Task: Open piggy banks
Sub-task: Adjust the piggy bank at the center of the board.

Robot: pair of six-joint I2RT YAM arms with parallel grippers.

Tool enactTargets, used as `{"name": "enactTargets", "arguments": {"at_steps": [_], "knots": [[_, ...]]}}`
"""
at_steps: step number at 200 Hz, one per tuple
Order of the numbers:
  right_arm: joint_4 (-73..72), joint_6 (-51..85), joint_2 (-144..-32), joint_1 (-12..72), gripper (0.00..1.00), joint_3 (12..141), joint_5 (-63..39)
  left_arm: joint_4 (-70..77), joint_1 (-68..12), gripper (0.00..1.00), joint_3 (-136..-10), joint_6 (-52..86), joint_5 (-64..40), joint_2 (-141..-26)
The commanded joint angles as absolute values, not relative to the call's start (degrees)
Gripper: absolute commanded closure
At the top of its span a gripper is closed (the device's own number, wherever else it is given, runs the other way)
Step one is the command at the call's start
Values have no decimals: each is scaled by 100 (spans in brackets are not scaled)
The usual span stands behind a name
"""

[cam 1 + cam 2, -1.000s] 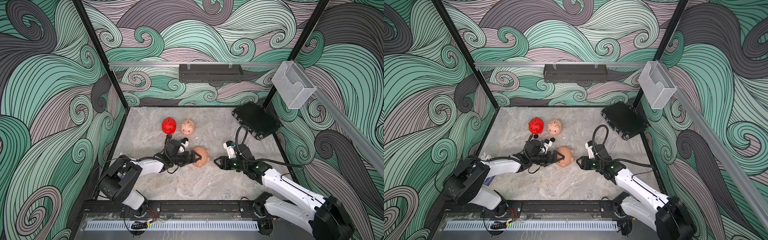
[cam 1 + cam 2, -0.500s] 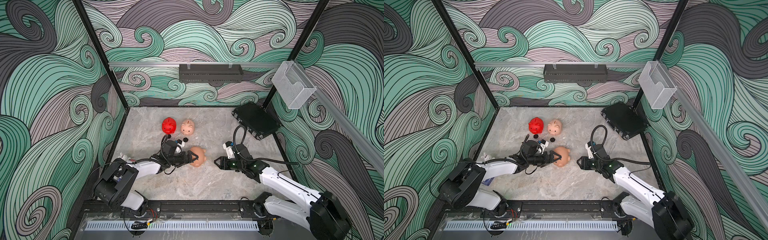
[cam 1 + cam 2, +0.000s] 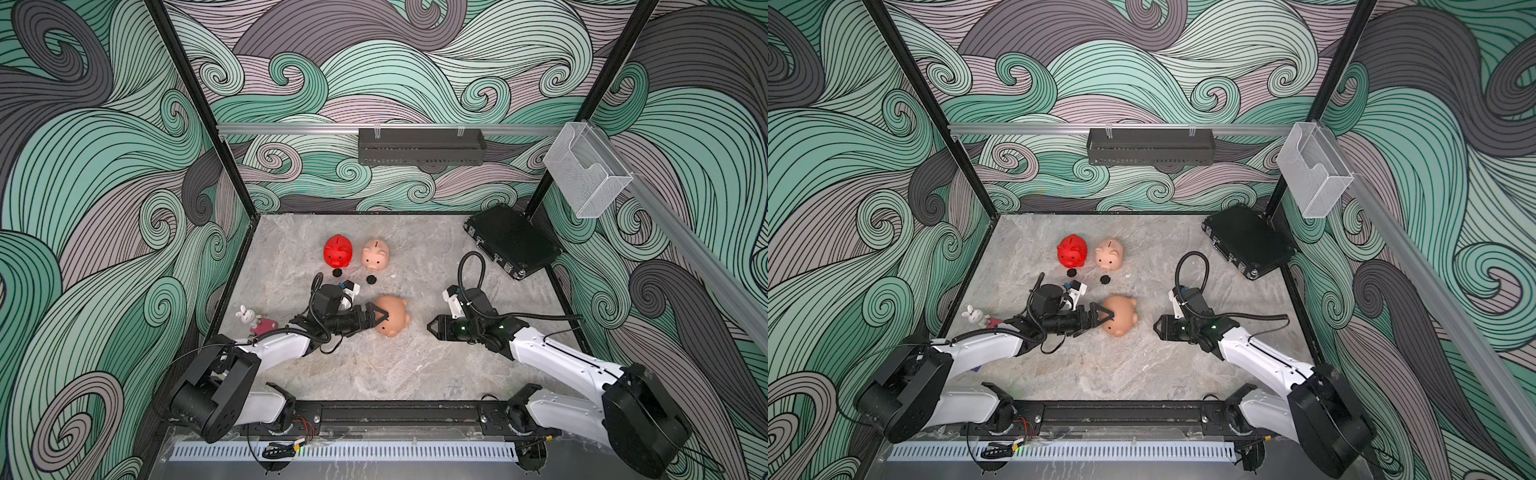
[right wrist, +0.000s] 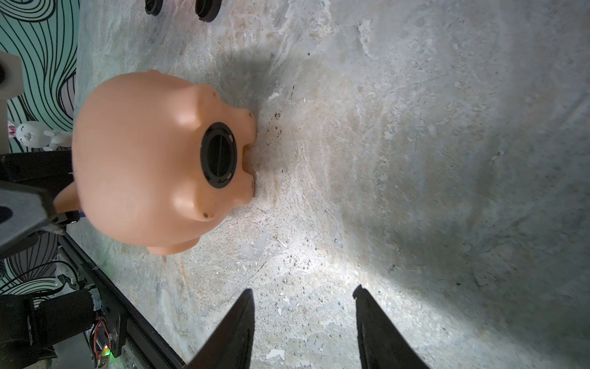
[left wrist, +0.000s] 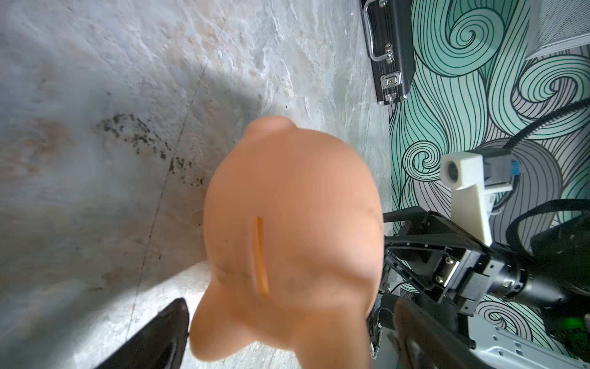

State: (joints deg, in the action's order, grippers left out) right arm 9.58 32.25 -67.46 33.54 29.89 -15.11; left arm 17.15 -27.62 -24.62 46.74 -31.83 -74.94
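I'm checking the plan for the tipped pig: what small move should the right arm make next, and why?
Probably ease the right gripper toward the belly of the tipped peach piggy bank: its black plug is still seated and faces the open, empty jaws, while the left gripper brackets the pig on its side.

The near peach pig (image 5: 293, 207) is blurred and cut off by the frame edge in the left wrist view, and the left claw's fingers show on either side of it. Whether the claw's fingers (image 5: 159, 338) press on the pig cannot be told. In both top views the pig's belly is out of sight. A white speck (image 3: 394, 275) on the bench (image 3: 374, 374) is too small to identify.
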Motion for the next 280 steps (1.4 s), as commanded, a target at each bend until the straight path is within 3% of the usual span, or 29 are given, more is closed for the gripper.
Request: {"name": "enactTargets", "arguments": {"at_steps": [1,116,163,280], "knots": [[923,3173,-6888,3400,48,3209,-1399,1458,-2664,1,-2419,4589,-2976,-7216],[1130,3200,-8730,4106,59,4700,-789,88,-2593,1,-2980,4289,-2236,-6792],[1206,3243,-9442,4330,61,5233,-685,187,-2593,2,-3182,4398,-2291,-6982],[693,3454,-9807,4579,62,5261,-1303,94,-2599,1,-3442,4276,-2365,-7459]]}}
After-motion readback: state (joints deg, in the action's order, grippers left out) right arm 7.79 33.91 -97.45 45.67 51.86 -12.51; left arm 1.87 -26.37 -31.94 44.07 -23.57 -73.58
